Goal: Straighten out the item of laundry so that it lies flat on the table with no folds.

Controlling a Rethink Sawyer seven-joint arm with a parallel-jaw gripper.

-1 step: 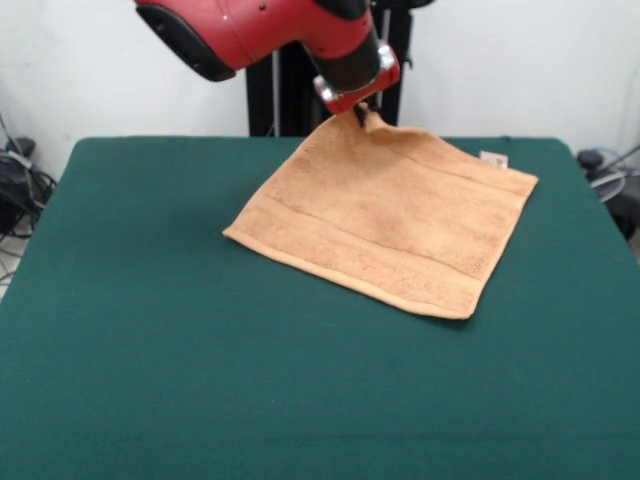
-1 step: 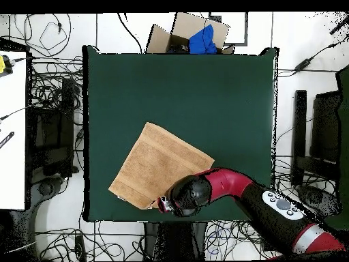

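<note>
Towel first: we've got the tan terry square spread out on the far right part of the green table, turned diamond-wise so one corner points at us and one points away. Most of it already lies flat, and the woven border bands run straight across near both ends. There's a little white tag at the right-hand corner. The far corner is the odd one out, since it's lifted up off the cloth into a small peak, and our gripper is pinched closed on that peak, right under the red and black arm. So we reckon we're at the tail end of the job, pulling that last corner out taut. The next move looks like easing the corner down and slightly away until it's lying flat, then letting go without dragging the pile back into a wrinkle. Terry is soft and floppy, so it'll probably slump wherever it's dropped. From above the arm hides that corner.
</note>
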